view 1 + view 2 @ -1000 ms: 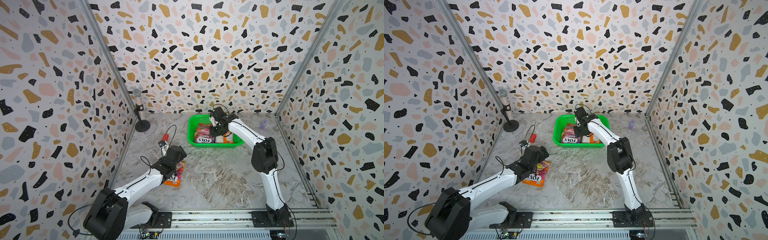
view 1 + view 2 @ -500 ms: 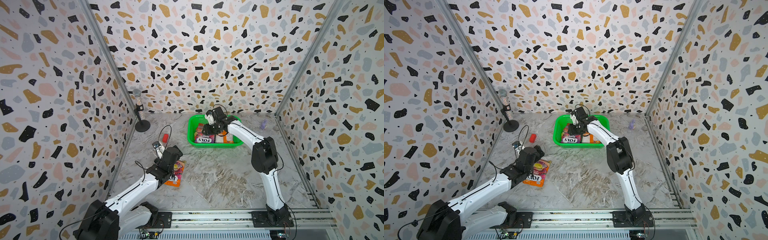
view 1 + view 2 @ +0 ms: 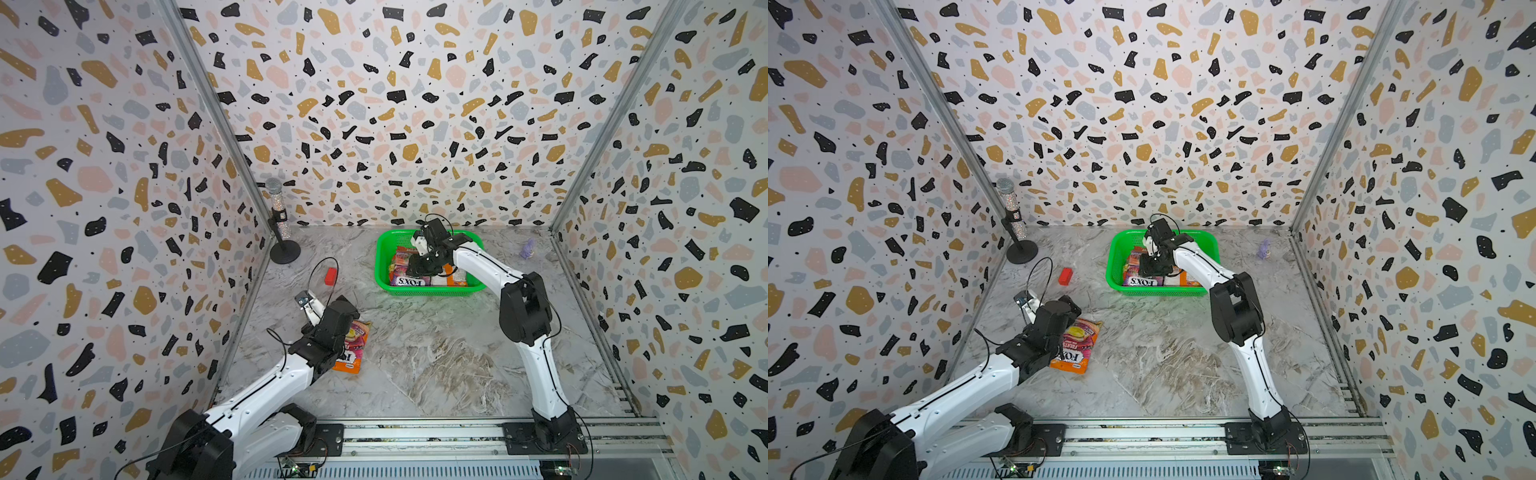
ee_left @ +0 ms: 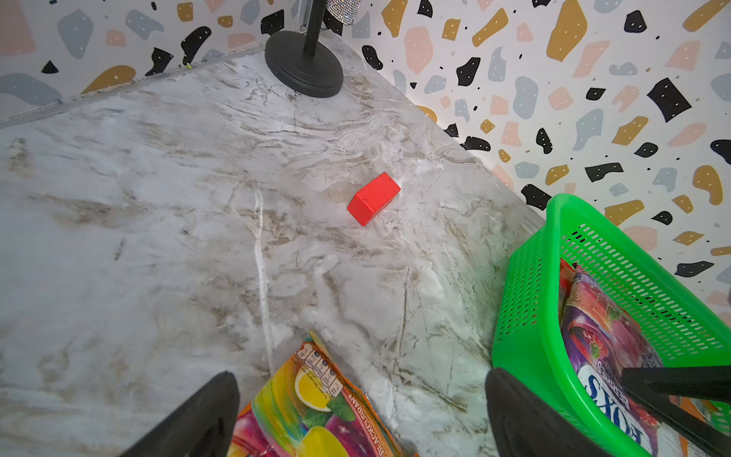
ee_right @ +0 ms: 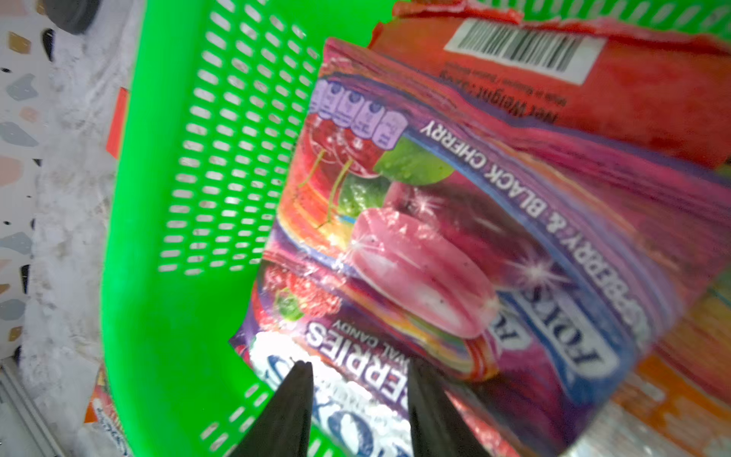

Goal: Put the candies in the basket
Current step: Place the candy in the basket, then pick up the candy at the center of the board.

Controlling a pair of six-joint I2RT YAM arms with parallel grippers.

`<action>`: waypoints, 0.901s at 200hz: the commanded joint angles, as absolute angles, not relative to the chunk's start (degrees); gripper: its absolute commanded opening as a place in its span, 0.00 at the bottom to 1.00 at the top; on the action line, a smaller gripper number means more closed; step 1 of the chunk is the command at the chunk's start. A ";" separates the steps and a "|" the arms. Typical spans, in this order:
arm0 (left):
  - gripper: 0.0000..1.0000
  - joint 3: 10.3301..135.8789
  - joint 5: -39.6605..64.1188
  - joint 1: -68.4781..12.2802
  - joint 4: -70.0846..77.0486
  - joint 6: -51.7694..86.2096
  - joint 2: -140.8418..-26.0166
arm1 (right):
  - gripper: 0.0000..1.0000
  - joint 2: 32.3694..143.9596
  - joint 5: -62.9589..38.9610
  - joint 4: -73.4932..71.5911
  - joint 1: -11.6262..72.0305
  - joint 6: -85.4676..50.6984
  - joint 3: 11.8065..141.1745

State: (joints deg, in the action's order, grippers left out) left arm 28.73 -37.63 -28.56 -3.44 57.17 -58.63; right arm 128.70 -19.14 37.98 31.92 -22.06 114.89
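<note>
1. Orange candy bag (image 3: 1075, 347) at eight o'clock, left hand (image 4: 360, 391) spread astride it: glossy film could slip.
2. Right hand (image 5: 358, 372), parted and empty, inside twelve-o'clock basket (image 3: 1113, 266): might snag purple bag (image 5: 435, 237).

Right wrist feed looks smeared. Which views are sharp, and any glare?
Right wrist view: blurred, print on the glossy purple berry candy bag smeared, a white glare patch beside the jaws, holes of the green perforated plastic basket soft. Left wrist view: sharp, the small red block crisp; only the jaws soft. Both top views: sharp, evenly lit, walls splayed by the wide lens.
</note>
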 commanded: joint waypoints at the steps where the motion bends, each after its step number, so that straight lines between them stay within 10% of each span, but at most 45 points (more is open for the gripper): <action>1: 1.00 28.24 -39.76 -28.23 -3.55 58.68 -58.67 | 0.43 117.11 -21.96 36.46 32.16 -24.26 110.37; 85: 1.00 32.91 -49.22 -28.13 -22.53 80.17 -63.08 | 0.44 96.14 -21.51 11.97 42.66 -34.96 69.59; 180: 1.00 27.94 -56.74 -28.18 -27.83 87.28 -54.47 | 0.53 111.63 -22.65 1.66 56.16 -44.41 73.37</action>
